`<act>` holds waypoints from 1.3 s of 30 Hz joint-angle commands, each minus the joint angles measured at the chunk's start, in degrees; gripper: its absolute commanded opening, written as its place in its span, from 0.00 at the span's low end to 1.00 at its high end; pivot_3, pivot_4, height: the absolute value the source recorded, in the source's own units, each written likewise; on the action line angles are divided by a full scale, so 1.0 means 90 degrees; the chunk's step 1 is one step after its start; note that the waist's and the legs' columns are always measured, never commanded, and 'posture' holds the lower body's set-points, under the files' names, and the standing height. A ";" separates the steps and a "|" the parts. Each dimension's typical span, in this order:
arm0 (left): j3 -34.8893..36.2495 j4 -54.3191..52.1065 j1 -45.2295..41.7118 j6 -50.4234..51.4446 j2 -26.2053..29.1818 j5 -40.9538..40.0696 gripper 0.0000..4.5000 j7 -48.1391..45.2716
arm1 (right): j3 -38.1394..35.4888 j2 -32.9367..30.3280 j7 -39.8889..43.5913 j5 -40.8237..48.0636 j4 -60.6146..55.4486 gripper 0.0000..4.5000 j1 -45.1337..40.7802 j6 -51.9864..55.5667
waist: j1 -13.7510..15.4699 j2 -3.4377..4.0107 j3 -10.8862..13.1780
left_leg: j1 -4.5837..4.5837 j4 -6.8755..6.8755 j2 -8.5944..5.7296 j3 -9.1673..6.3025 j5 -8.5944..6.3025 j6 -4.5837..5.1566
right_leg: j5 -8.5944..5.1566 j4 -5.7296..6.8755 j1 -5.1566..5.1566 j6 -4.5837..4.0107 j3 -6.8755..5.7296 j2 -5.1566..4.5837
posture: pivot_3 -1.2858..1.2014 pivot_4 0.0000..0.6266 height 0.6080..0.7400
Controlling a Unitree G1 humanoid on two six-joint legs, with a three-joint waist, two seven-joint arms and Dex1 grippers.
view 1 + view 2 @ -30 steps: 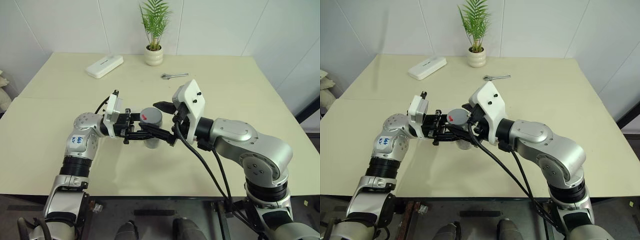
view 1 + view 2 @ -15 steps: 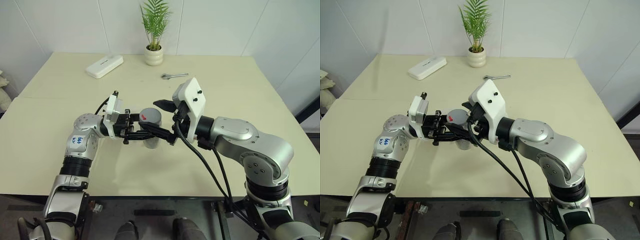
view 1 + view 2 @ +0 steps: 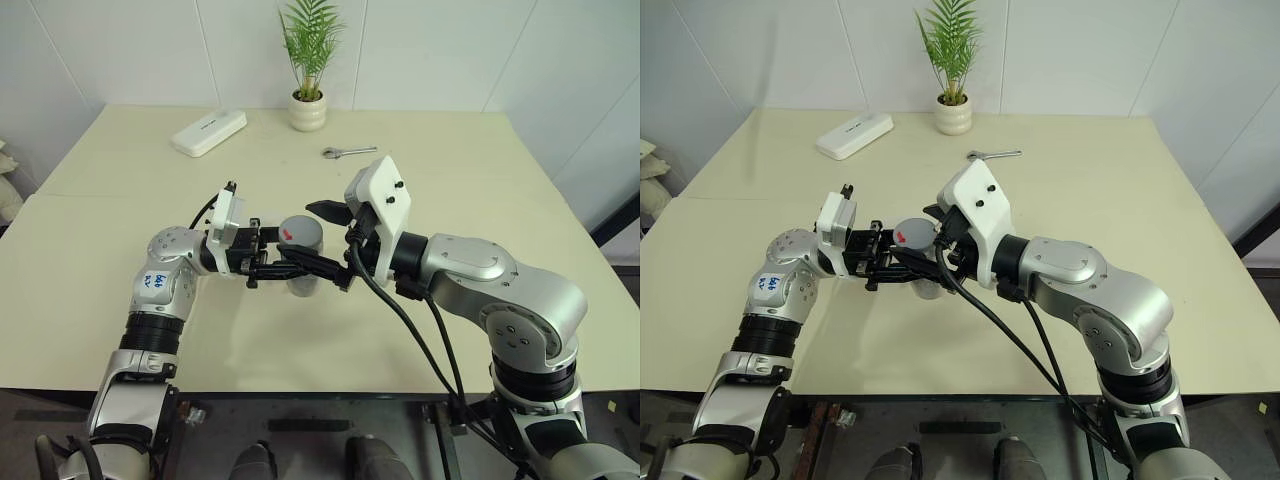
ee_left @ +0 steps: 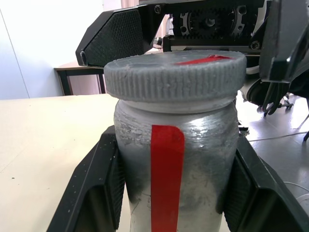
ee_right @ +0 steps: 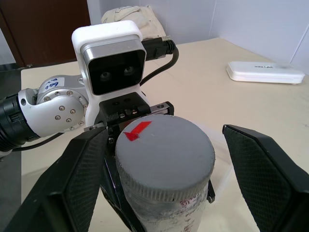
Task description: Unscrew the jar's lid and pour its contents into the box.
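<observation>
The silvery-grey jar (image 4: 166,159) with a red stripe hangs upright above the table's middle. My left gripper (image 3: 318,270) comes in from the left and is shut on the jar's body, one black finger (image 4: 96,193) pressed to each side. The grey lid (image 5: 164,150) with its red mark sits on top of the jar. My right gripper (image 5: 164,140) reaches in from the right at lid height and stands open. Its fingers (image 5: 263,169) straddle the lid, and a gap shows on at least one side. The box is partly hidden from view.
A flat white oblong case (image 3: 209,132) lies at the table's far left. A white plant pot (image 3: 307,110) stands at the far edge, and a metal wrench (image 3: 348,152) lies just right of it. Bare cream table (image 3: 480,180) surrounds both arms.
</observation>
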 commanded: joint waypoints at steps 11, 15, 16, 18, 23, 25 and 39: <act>0.0131 -0.0157 -0.0139 -0.0090 -0.0012 -0.0107 0.48 -0.0018 | -0.0044 -0.0062 0.0078 -0.0031 -0.0066 0.59 -0.0015 -0.0115 | 0.0000 0.0000 0.0000 | 0.0000 0.0000 0.0000 0.0000 0.0000 0.0000 | 0.0000 0.0000 0.0000 0.0000 0.0000 0.0000 | 0.52 0.24 1.00; 0.0130 -0.0166 -0.0126 -0.0091 -0.0008 -0.0103 0.48 -0.0017 | -0.0072 -0.0052 0.0075 -0.0026 -0.0076 0.59 -0.0061 -0.0113 | 0.0000 0.0000 0.0000 | 0.0000 0.0000 0.0000 0.0000 0.0000 0.0000 | 0.0000 0.0000 0.0000 0.0000 0.0000 0.0000 | 0.52 0.24 1.00; 0.0130 -0.0161 -0.0128 -0.0089 -0.0007 -0.0102 0.48 -0.0017 | -0.0077 -0.0052 0.0076 -0.0024 -0.0078 0.59 -0.0067 -0.0112 | 0.0000 0.0000 0.0000 | 0.0000 0.0000 0.0000 0.0000 0.0000 0.0000 | 0.0000 0.0000 0.0000 0.0000 0.0000 0.0000 | 0.52 0.24 1.00; 0.0128 -0.0158 -0.0128 -0.0084 0.0000 -0.0100 0.48 -0.0021 | -0.0078 -0.0062 0.0083 -0.0022 -0.0088 0.59 -0.0078 -0.0110 | 0.0000 0.0000 0.0000 | 0.0000 0.0000 0.0000 0.0000 0.0000 0.0000 | 0.0000 0.0000 0.0000 0.0000 0.0000 0.0000 | 0.52 0.24 1.00; 0.0087 -0.0101 -0.0091 -0.0049 0.0073 -0.0055 0.48 -0.0106 | -0.0225 -0.0063 0.0076 0.0050 -0.0087 0.59 -0.0236 -0.0094 | -0.0001 0.0000 0.0000 | 0.0000 0.0000 0.0000 0.0000 0.0000 0.0000 | 0.0000 0.0000 0.0000 0.0000 0.0000 0.0000 | 0.52 0.24 1.00; 0.0081 -0.0061 -0.0082 -0.0068 0.0090 -0.0033 0.48 -0.0132 | -0.0293 -0.0089 0.0086 0.0070 -0.0067 0.59 -0.0322 -0.0105 | -0.0001 0.0000 0.0000 | 0.0000 0.0000 0.0000 0.0000 0.0000 0.0000 | 0.0000 0.0000 0.0000 0.0000 0.0000 0.0000 | 0.52 0.24 1.00; 0.0016 -0.0049 0.0017 -0.0087 0.0130 0.0030 0.48 -0.0246 | -0.0593 -0.0469 0.0128 0.0165 0.0118 0.59 -0.0740 -0.0220 | 0.0000 0.0000 0.0000 | 0.0000 -0.0001 0.0000 0.0000 0.0000 0.0000 | 0.0000 -0.0001 0.0000 0.0000 0.0000 0.0000 | 0.52 0.24 1.00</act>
